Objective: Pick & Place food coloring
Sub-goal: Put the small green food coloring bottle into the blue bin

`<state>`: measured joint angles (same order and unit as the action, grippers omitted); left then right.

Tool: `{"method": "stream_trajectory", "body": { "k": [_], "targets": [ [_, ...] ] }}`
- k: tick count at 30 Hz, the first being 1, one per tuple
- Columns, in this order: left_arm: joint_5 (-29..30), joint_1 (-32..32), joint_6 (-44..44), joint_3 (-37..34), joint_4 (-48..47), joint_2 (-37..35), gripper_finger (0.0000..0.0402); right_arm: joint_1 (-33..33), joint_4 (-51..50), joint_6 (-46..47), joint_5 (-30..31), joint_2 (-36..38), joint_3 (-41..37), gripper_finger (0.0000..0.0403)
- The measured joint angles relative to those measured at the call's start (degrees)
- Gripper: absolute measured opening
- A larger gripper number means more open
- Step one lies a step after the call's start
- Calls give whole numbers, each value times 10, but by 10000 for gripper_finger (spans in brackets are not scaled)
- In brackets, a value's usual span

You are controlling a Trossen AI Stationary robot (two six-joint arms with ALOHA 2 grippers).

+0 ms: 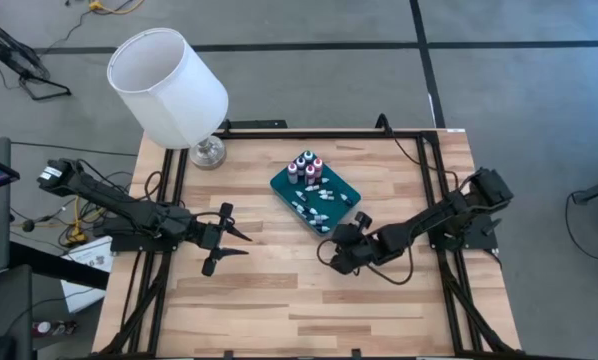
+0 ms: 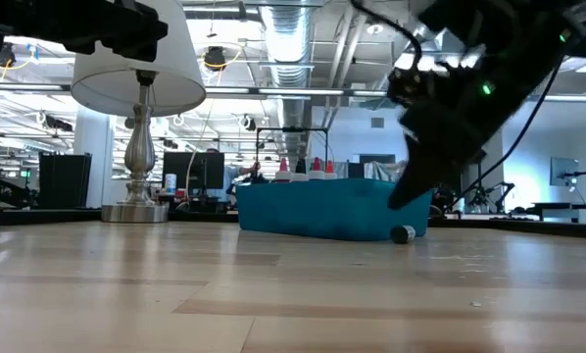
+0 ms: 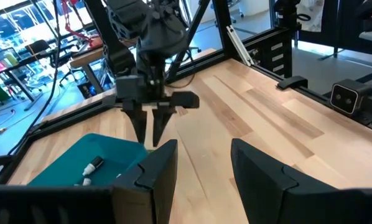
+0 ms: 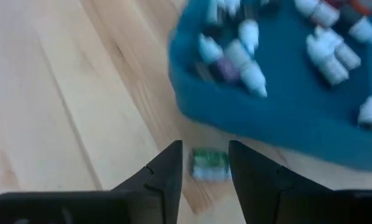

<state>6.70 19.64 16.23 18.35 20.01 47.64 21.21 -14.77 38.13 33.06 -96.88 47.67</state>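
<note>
A teal tray (image 1: 279,185) sits mid-table. Several food coloring bottles stand upright at its far end (image 1: 304,168), and others lie on their sides in it (image 4: 239,62). One small green-bodied bottle (image 4: 209,165) lies on the wood just outside the tray's near corner (image 2: 403,233). My right gripper (image 4: 206,168) slants down just above this bottle. It is open, with a narrow gap and a finger to either side of the bottle, and it touches nothing I can see. My left gripper (image 1: 241,245) hangs open over the table's left half, away from the tray.
A table lamp with a white shade (image 1: 169,85) stands at the far left corner on a metal foot (image 1: 207,152). Black frame rails (image 1: 439,250) run along the table's left, right and far sides. Bare wood lies toward the near edge (image 1: 299,310).
</note>
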Motion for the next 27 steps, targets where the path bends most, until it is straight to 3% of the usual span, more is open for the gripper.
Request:
{"method": "stream_trajectory", "body": {
  "k": [21,27],
  "targets": [
    [0,0,-1,0,0,0,145,-33,2,50,-1,-14,2,118],
    [0,0,2,0,0,0,145,-47,0,71,-36,-14,2,118]
  ]
}}
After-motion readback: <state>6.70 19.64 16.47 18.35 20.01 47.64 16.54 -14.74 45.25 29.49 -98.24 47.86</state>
